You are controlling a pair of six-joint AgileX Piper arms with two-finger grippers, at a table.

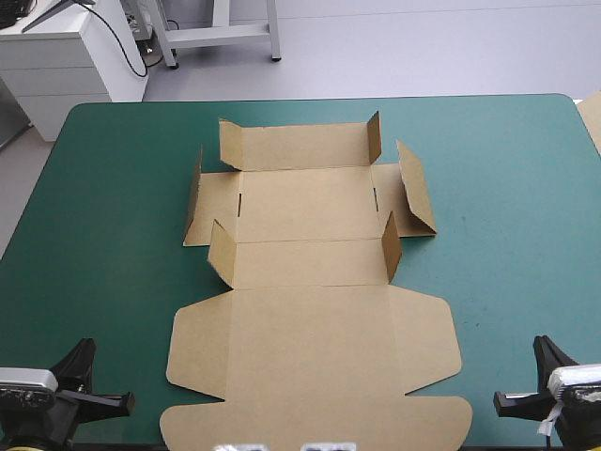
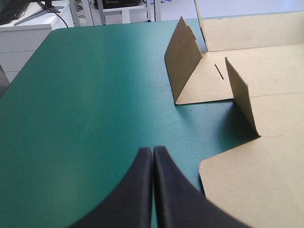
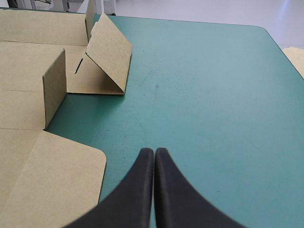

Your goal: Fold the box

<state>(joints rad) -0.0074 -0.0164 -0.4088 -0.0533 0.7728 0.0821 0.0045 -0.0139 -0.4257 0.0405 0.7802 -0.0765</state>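
Note:
The brown box (image 1: 310,282) lies as a cut sheet in the middle of the teal-green table, its wide lid panel toward the near edge. Small flaps stand half raised at both sides of the far panels. My left gripper (image 1: 130,402) rests at the near left corner, shut, with nothing in it; in its own view the left gripper (image 2: 153,150) points past the box's left flaps (image 2: 183,59). My right gripper (image 1: 498,401) sits at the near right corner, also shut and empty. The right gripper (image 3: 154,151) has the box's right flap (image 3: 110,54) off to its left.
A strip of pale board (image 1: 592,117) shows at the table's right edge. Bare teal-green cover (image 1: 113,216) lies on both sides of the box. A white cabinet (image 1: 66,56) stands beyond the far left corner.

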